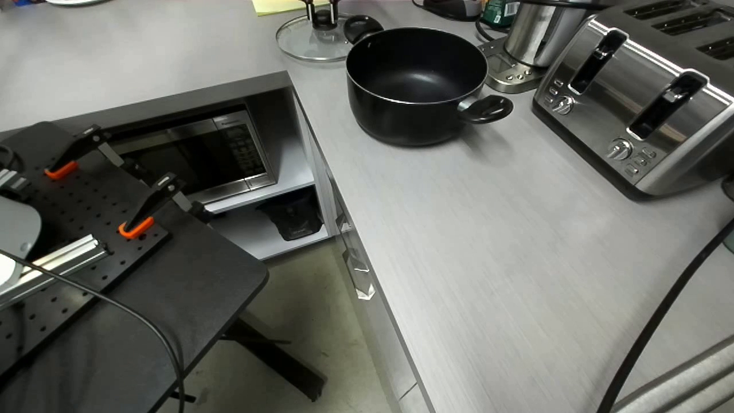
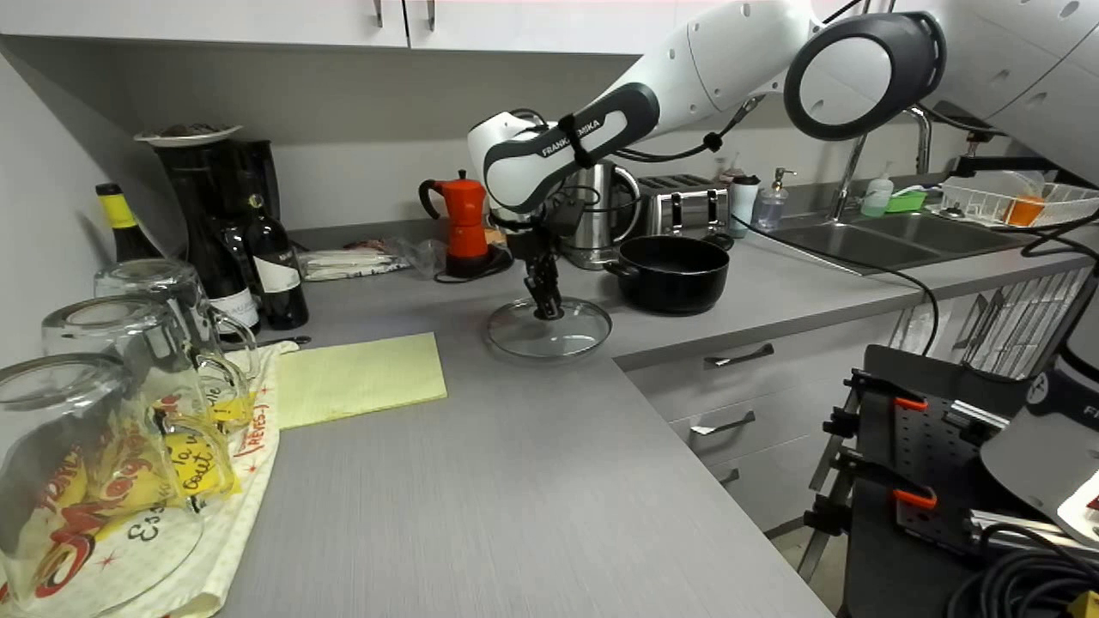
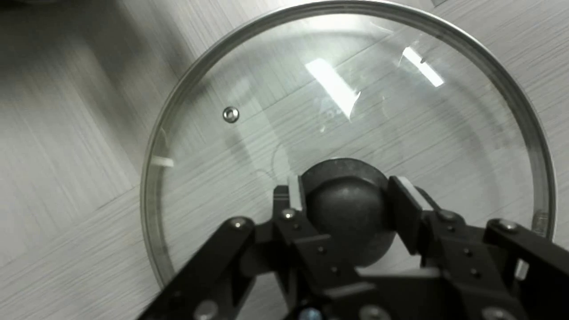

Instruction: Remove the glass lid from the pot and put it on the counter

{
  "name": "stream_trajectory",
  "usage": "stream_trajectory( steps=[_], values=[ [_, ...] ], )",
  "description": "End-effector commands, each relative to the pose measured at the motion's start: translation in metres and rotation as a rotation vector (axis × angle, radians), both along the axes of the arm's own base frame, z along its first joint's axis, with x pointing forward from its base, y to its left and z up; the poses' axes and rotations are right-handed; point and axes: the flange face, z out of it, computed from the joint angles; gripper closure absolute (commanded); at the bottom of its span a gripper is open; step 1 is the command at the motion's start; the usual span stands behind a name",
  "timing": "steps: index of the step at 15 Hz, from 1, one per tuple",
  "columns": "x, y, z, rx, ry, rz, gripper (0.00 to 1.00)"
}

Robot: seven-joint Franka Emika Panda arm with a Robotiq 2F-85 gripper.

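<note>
The glass lid (image 1: 295,43) lies level on, or very close above, the grey counter (image 2: 481,506), beside the pot. It also shows in an exterior view (image 2: 513,333) and fills much of the wrist view (image 3: 275,84). My gripper (image 3: 346,195) points down with its fingers on both sides of the lid's black knob, both pads appearing to touch it. The gripper also shows in both exterior views (image 1: 323,10) (image 2: 544,296). The black pot (image 1: 401,123) stands uncovered and empty on the counter; it also shows in an exterior view (image 2: 674,279).
A steel toaster (image 1: 642,109) and kettle (image 2: 592,215) stand behind the pot. A red moka pot (image 2: 466,219) is at the back. A yellow cloth (image 2: 361,378), glass mugs (image 2: 112,412) and wine bottles (image 2: 276,266) are on one side. The counter's inner corner is near the lid.
</note>
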Motion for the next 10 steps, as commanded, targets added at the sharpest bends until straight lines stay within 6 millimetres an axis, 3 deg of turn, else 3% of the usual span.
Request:
stream_trajectory(
  steps=[1, 7, 8, 9, 10],
  values=[
    [0.0083, -0.0022, 0.0003, -0.044, -0.069, 0.008, 0.76],
    [0.0114, -0.004, -0.0019, -0.046, -0.105, 0.011, 0.76],
    [0.0112, -0.0043, -0.0011, -0.044, -0.103, 0.01, 0.63],
    [0.0108, -0.0043, -0.0006, -0.042, -0.102, 0.009, 0.26],
    [0.0102, -0.0043, 0.0001, -0.041, -0.099, 0.009, 0.25]
  ],
)
